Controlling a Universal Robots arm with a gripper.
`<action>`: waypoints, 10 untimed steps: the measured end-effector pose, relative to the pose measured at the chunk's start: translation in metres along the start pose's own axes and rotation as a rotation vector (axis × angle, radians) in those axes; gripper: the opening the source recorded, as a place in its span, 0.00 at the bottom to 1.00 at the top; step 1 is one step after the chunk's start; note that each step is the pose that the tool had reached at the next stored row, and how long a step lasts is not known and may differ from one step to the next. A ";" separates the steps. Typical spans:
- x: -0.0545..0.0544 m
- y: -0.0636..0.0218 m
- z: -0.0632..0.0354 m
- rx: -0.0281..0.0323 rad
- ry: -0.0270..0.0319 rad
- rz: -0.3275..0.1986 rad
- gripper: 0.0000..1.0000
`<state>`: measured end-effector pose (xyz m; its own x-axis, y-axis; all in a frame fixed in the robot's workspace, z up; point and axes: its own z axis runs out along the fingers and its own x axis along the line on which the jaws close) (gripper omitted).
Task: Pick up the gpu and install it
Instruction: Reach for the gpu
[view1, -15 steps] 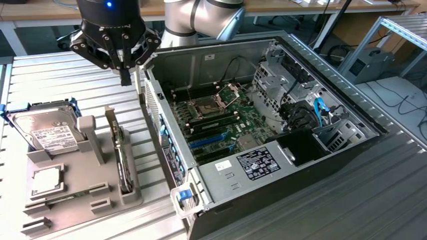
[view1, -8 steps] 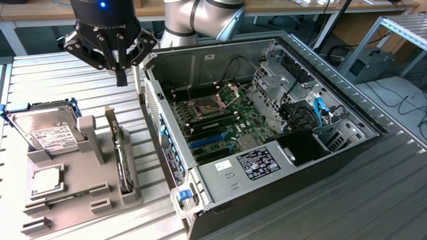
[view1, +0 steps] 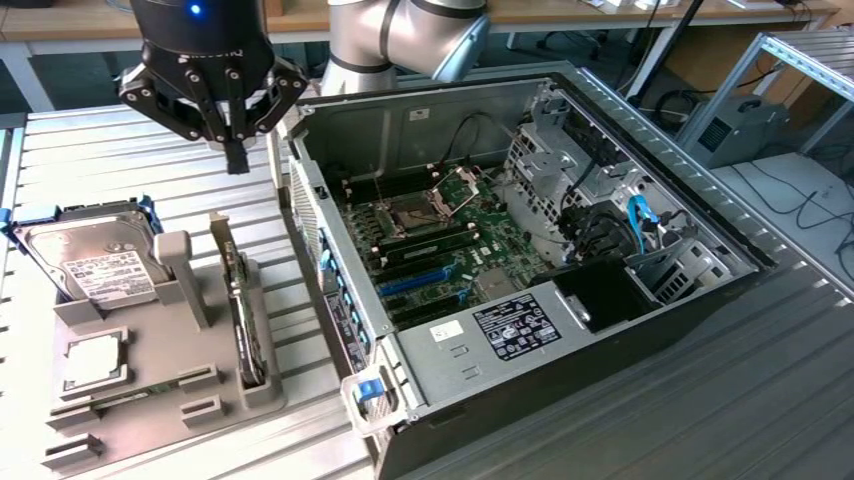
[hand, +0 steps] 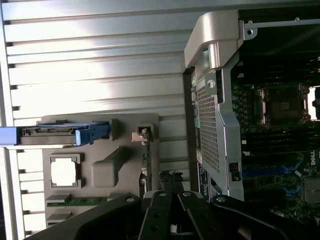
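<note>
Upper left, exterior view: my gripper (view1: 238, 157) clenched, empty. Gpu (view1: 244, 320) stands on edge lower down, well apart.

Ribbed alu table (view1: 94, 160): grey parts holder (view1: 160, 345) & open PC case (view1: 387, 125).

Silver-grey arm (view1: 400, 35) with rounded joints; black wrist housing (view1: 167, 25) with a small blue light (view1: 196, 10); black pincer (view1: 236, 152) of screwed linkage bars.

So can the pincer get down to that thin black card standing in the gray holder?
Probably yes. The pincer hangs above the gpu, which stands on edge in the gray tray. Nothing covers its top edge; the hard drive and the computer case sit to either side.
</note>
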<state>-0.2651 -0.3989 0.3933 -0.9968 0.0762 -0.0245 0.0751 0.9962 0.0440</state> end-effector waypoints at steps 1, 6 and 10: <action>0.001 -0.0001 0.0000 0.0000 0.0000 0.000 0.11; 0.005 -0.0004 -0.0001 0.0000 0.0000 0.000 0.11; 0.009 -0.0007 -0.0002 0.0000 0.0000 0.000 0.11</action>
<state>-0.2736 -0.3989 0.3933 -0.9968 0.0762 -0.0246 0.0751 0.9962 0.0440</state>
